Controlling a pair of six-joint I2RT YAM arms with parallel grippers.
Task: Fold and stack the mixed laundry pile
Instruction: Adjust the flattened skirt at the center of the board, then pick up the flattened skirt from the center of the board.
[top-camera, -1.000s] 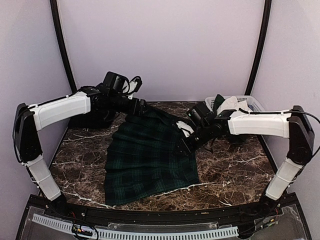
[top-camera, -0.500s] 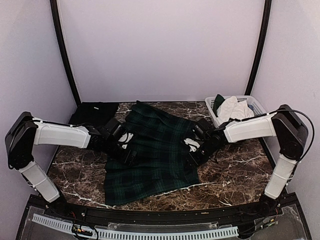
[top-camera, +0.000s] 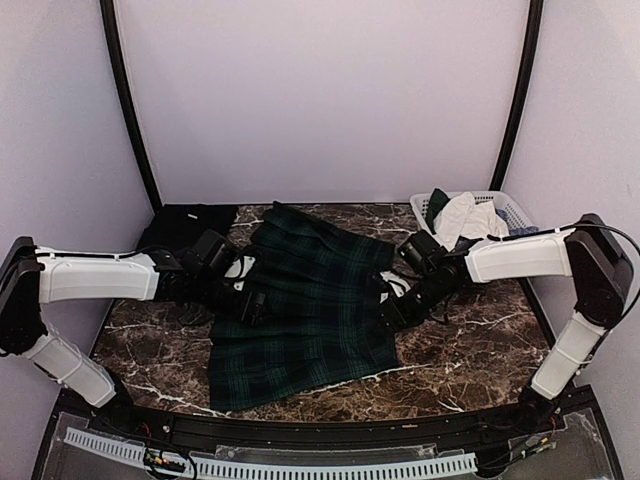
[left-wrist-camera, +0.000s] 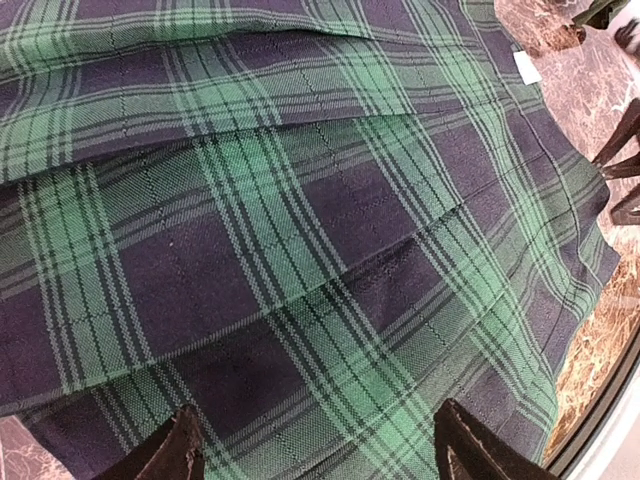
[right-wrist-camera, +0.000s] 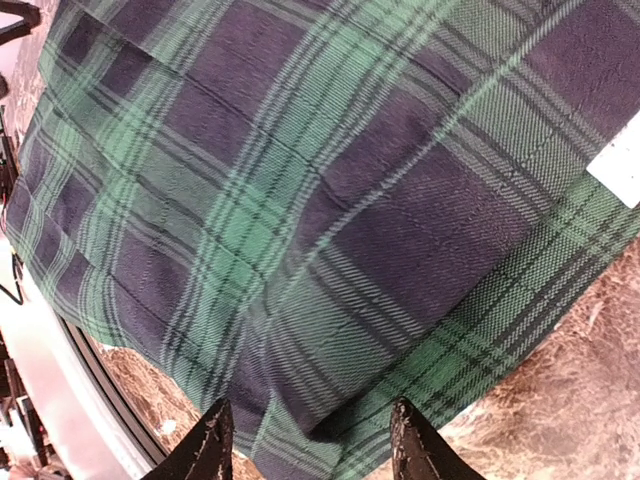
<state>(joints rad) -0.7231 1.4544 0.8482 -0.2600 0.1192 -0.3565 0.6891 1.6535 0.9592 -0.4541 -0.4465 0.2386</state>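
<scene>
The green-and-navy tartan skirt lies spread flat in the middle of the marble table. My left gripper hovers over its left side, jaws open, and plaid fills the left wrist view between the two fingertips. At the skirt's right edge my right gripper is low and open. In the right wrist view the skirt's hem runs between its spread fingertips, with nothing pinched. A plain black cloth lies at the back left.
A white slatted basket stands at the back right, holding a white garment and a dark green one. Curved black posts and pale walls close in the sides and back. A small white label shows on the skirt.
My left arm has come down from the skirt's far waist edge to its left side. The right gripper has shifted slightly along the right edge. The skirt now lies flatter at the top.
</scene>
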